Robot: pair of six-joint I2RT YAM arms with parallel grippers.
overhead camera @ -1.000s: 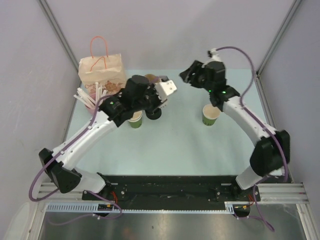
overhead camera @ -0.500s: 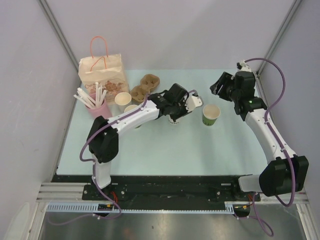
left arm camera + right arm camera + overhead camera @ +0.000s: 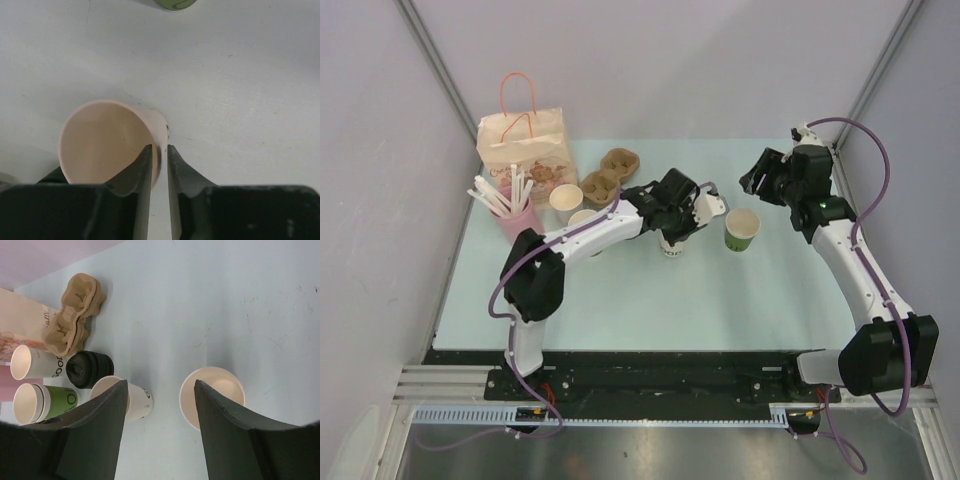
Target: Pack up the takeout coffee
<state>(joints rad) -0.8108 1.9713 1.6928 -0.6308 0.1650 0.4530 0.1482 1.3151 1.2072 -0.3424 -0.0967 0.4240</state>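
Between fingers of left tool (image 3: 159,150): wall of lidless white cup (image 3: 107,142), loose; right tool (image 3: 160,384) gaping, lidless green cup (image 3: 742,231) ahead of it

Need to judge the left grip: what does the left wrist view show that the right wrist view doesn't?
Left wrist only: the left gripper slightly open around the white cup at its rim, one finger inside, one outside. Right wrist only: the carrier, a black lid, two more open cups, and the right gripper, open. Both: the white cup, the green cup beside it, and the table.
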